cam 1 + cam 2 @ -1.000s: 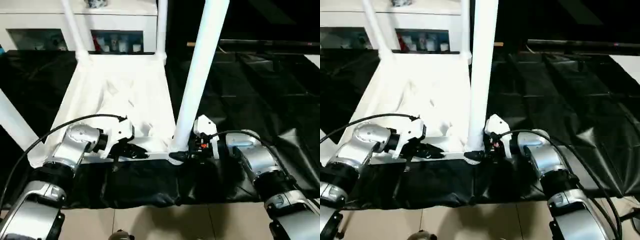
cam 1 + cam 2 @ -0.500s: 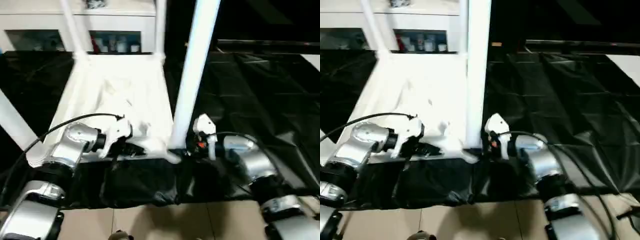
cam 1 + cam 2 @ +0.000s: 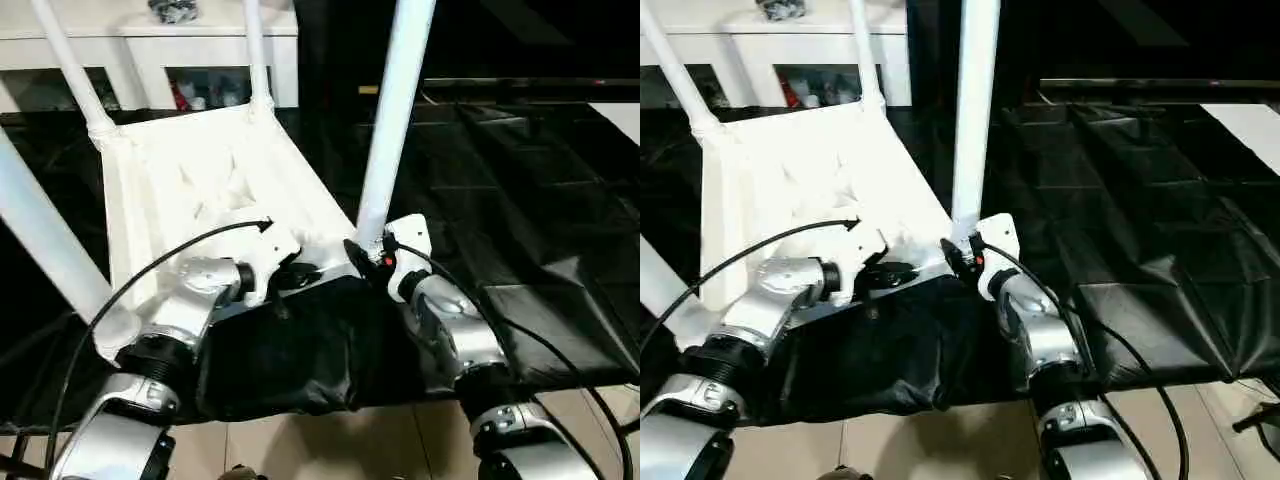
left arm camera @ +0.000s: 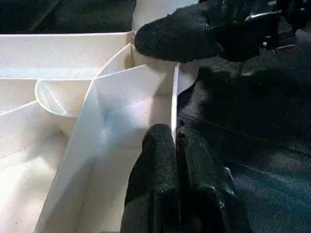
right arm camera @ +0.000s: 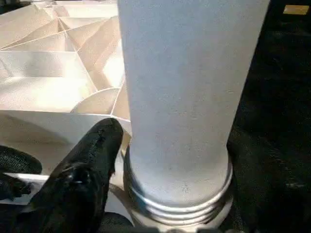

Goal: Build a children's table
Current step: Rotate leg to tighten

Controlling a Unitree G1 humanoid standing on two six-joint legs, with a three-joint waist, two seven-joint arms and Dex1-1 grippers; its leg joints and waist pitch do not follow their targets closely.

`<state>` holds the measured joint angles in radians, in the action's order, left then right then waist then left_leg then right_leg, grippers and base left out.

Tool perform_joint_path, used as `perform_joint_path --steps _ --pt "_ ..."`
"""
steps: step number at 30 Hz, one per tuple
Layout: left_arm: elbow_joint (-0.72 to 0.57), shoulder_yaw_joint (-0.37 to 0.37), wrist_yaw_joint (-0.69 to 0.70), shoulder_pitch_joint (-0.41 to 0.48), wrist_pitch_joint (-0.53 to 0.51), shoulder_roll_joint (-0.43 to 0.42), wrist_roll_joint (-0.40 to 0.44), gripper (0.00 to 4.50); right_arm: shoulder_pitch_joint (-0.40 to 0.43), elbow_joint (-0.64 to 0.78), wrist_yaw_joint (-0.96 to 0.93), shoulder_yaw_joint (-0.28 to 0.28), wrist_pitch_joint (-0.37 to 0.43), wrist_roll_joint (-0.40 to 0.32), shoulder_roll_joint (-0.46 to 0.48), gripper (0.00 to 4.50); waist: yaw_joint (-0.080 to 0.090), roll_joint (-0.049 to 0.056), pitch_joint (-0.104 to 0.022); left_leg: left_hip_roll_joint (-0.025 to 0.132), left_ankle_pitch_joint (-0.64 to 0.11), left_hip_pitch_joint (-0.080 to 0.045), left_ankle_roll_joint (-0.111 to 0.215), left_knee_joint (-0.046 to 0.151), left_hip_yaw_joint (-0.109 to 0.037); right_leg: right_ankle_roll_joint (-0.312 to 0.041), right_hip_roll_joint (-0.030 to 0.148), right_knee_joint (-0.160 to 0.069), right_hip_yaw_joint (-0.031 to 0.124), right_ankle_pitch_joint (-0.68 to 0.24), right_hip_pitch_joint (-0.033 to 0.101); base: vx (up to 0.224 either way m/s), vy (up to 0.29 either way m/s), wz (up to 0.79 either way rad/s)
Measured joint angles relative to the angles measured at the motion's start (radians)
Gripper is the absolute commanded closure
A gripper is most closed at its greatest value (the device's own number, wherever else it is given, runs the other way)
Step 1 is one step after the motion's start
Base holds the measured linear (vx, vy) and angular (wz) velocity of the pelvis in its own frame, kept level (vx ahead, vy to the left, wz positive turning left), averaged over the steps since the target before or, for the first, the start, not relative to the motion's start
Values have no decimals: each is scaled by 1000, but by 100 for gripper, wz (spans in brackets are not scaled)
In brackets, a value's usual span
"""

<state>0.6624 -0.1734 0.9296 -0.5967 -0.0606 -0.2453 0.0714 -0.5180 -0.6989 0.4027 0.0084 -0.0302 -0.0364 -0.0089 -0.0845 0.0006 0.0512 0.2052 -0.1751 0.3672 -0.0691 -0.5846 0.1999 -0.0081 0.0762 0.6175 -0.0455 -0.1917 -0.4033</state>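
The children's table lay upside down on black sheeting (image 3: 520, 180), its ribbed tabletop (image 3: 200, 190) facing up and four white legs rising from the corner sockets. The left claw (image 4: 174, 141) was pinched shut on the thin near rim of the tabletop. The right claw (image 3: 362, 258) stood partly open at the foot of the nearest leg (image 3: 392, 120), one black finger (image 5: 82, 179) against the leg's threaded base; whether it gripped the leg could not be told.

The tabletop (image 3: 200, 190) is white with ribs underneath. Its four legs (image 3: 395, 110) are white too. The sheet (image 3: 520, 200) is black. Gripper fingers (image 4: 165, 184) are black.
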Motion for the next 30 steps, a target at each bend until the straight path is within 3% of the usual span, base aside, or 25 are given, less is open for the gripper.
perform_joint_path --steps 6,10,15,23,30 --pt "-39 -1 53 25 19 -39 -3 450 5 17 130 21 -2 -5 -40 43 1 -1 0 0 0 1 0 3 0 0 0 -1 -1 0 -1 0 0 0" --pt "-43 -7 153 31 43 -93 -36 450 5 45 306 73 8 -31 -114 4 -1 -1 1 0 0 1 0 3 0 0 -1 -2 -1 0 -1 0 0 0" --pt "-43 -21 297 36 63 -148 -69 450 3 107 577 151 30 -41 -223 4 -11 -5 2 1 -1 3 1 1 0 0 0 -2 -2 0 -1 0 0 0" --pt "-28 -31 393 33 86 -182 -85 450 -30 108 761 200 40 -41 -289 4 -10 -8 3 1 -1 3 2 -2 0 -1 0 -1 -1 0 0 0 0 0" --pt "10 -42 443 7 102 -199 -91 450 -66 77 832 212 52 -44 -300 66 -16 -16 4 2 -1 3 2 -2 0 0 0 0 -2 0 -1 0 0 0"
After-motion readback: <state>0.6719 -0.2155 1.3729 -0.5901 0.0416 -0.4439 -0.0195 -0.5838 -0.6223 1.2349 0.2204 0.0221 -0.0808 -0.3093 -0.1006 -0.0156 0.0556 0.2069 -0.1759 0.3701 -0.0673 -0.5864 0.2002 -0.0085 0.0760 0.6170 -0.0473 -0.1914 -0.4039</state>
